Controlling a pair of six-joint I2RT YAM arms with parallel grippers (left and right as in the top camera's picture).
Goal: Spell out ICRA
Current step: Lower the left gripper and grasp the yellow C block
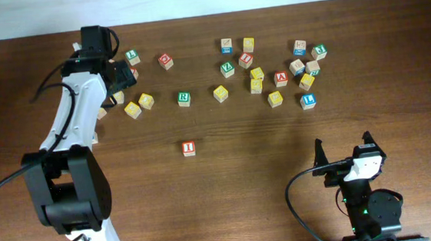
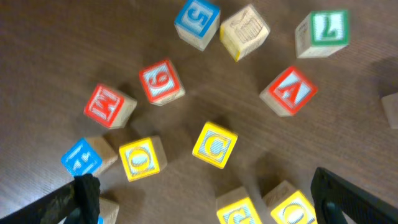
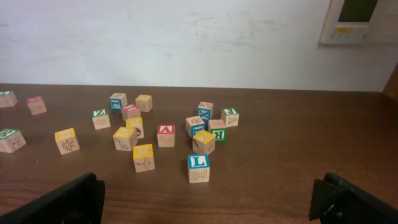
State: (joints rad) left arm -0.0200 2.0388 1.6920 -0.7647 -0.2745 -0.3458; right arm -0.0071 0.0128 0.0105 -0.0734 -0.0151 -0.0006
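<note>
Though overhead shows I cube (image 1: 188, 147) alone, ahead-left of right gripper (image 1: 343, 150), left wrist has left gripper (image 2: 205, 193) spread wide, C cube (image 2: 215, 145) just ahead. Light hard wood, pinch flat sides. Right wrist: jaws wide, empty, A cube (image 3: 165, 132) far ahead.

About two dozen cubes (image 1: 184, 98), two arms (image 1: 73, 116)

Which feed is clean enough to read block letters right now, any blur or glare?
Left wrist: slight motion blur, yet the yellow C and red A read fine. Overhead: sharp, even light, but letters tiny; the red I is just legible. Right wrist: sharp, no glare, blue L clear.
</note>
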